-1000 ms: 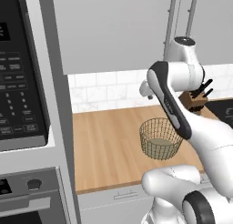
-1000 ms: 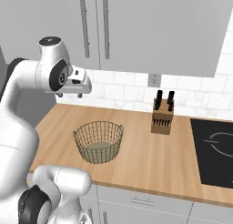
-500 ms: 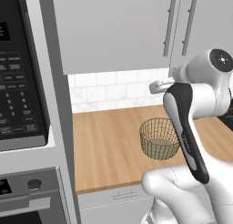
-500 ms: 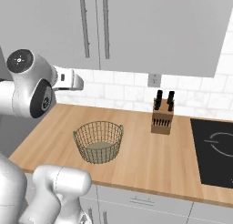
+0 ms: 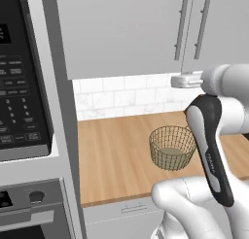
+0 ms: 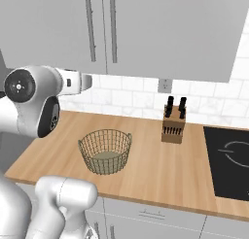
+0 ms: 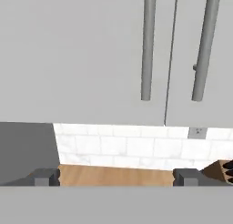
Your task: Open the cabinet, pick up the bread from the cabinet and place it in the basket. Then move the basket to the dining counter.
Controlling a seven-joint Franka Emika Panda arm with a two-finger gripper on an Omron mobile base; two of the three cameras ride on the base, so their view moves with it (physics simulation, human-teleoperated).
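Wood worktop bears basket (image 6: 105, 151); end effector (image 7: 116, 176) spread wide, empty, facing shut cabinet (image 7: 82, 54)

Wood-plank worktop (image 6: 146, 170), running left to right under a white tile backsplash (image 6: 141, 104) along its far edge. Round wire basket (image 6: 105, 151) standing on it toward the near left; also seen at (image 5: 171, 147), nothing inside but the solid base disc. Knife block (image 6: 173, 126) farther back and to the right of the basket, well apart from it, close to the backsplash. Black cooktop (image 6: 228, 162) set flush into the worktop at the far right.
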